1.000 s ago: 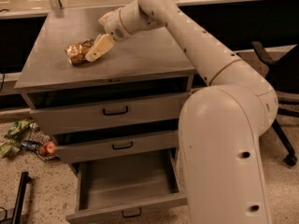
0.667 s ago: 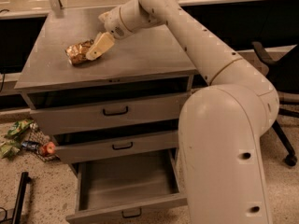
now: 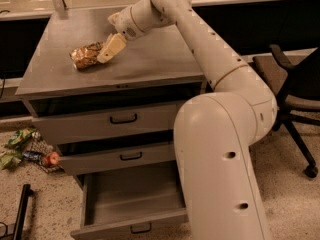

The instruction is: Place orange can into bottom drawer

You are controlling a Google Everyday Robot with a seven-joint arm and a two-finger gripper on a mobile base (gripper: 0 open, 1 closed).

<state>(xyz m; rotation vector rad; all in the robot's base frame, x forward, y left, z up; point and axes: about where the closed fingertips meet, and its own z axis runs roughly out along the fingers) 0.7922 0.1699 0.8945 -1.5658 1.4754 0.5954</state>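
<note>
The orange can (image 3: 85,56) lies on its side on the left part of the grey cabinet top (image 3: 150,59). My gripper (image 3: 111,48) reaches in from the right and sits at the can's right end, overlapping it. The bottom drawer (image 3: 131,196) is pulled out below, and its inside shows bare grey. Its black handle (image 3: 141,228) is on the front, at the lower edge of the view. My arm hides the drawer's right side.
The two shallower drawers (image 3: 122,119) above stand slightly out. My arm's large lower link (image 3: 220,174) stands in front of the cabinet's right side. A dark office chair (image 3: 295,94) is at the right. Wrappers and litter (image 3: 25,151) lie on the floor at the left.
</note>
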